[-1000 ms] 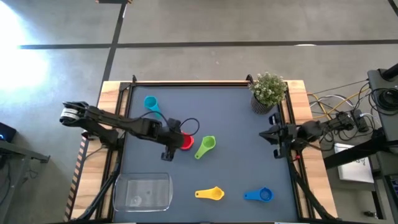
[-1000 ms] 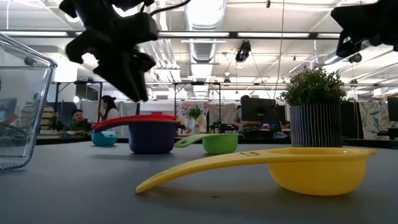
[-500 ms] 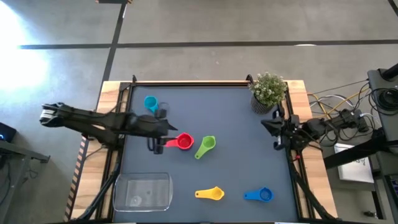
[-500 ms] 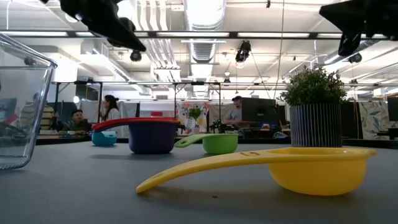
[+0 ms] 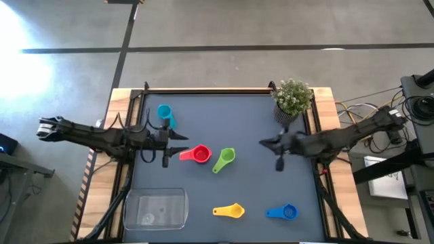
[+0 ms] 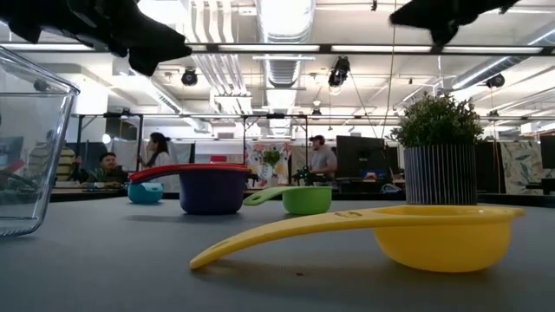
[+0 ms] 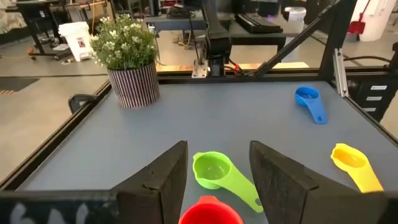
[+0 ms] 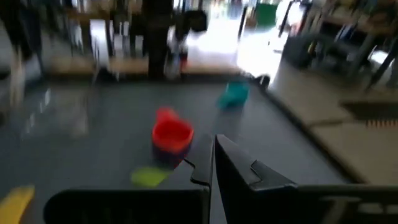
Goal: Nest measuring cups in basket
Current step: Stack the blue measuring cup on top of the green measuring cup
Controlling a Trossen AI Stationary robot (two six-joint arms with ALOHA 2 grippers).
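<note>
A red cup sits nested in a darker cup at mid-table, its handle pointing left. A green cup lies just to its right. The light blue cup is toward the far left, and the yellow cup and blue cup lie near the front edge. The clear basket stands at the near left. My left gripper hovers open just left of the red cup's handle, and the green cup shows between its fingers. My right gripper hangs shut right of the green cup. No orange cup shows.
A potted plant in a striped pot stands at the far right corner. Black rails run along the table's left and right edges. Bare grey tabletop lies between the cups and the plant. People sit and stand in the room beyond the table.
My left gripper has drawn back from above the red cup toward the table's left edge and risen, leaving the red cup uncovered in its place. My right arm has reached from the right edge toward the middle of the table, stopping short of the green cup.
</note>
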